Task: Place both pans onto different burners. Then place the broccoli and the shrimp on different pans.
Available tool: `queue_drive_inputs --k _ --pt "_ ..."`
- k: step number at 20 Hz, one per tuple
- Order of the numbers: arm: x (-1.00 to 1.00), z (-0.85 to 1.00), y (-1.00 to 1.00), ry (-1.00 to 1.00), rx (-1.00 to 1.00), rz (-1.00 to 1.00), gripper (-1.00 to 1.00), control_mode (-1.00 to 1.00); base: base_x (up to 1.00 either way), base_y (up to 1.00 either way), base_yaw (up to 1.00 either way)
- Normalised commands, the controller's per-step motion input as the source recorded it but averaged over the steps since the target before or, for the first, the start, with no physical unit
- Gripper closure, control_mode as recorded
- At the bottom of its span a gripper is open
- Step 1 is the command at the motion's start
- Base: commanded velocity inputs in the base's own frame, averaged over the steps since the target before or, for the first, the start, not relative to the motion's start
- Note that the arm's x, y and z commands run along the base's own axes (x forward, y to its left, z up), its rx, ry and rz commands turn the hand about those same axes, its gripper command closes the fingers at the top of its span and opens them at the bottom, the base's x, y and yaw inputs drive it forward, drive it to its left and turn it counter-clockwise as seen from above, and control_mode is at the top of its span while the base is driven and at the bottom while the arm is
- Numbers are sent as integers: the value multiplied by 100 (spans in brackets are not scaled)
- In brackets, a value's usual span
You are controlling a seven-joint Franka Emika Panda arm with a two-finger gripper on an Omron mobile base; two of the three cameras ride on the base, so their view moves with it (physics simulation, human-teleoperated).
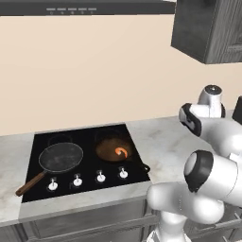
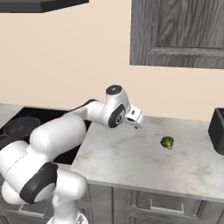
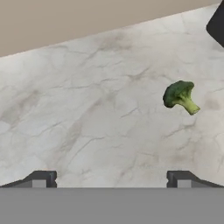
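On the black cooktop (image 1: 137,176) the dark grey pan (image 1: 60,157) with a long wooden handle sits on the left front burner. The brown pan (image 1: 109,147) rests on the burner to its right and has the orange shrimp (image 1: 122,151) inside it. Off to the right, the broccoli (image 2: 166,142) lies on the marble counter (image 2: 131,162). My gripper (image 2: 136,120) hovers above the counter to the broccoli's left, some way from it. In the hand view the broccoli (image 3: 179,96) lies ahead and to the right of the open gripper (image 3: 111,181), whose fingertips (image 3: 41,179) hold nothing.
A black appliance (image 2: 217,130) stands at the counter's far right, beyond the broccoli. Grey wall cabinets (image 2: 179,33) hang above the counter. A row of white knobs (image 1: 88,178) lines the cooktop's front edge.
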Motion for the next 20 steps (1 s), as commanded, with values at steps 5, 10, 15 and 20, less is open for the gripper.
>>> queue_drive_inputs --k 5,10,15,20 --pt "-2 0 -85 0 0 -21 -100 -100 0 0 0" --pt "-4 -1 -81 -1 2 -11 -100 -100 0 0 0" --pt "0 -15 -40 -11 7 0 -100 -100 0 0 0" --pt "0 -21 -30 -14 12 0 -100 -100 0 0 0"
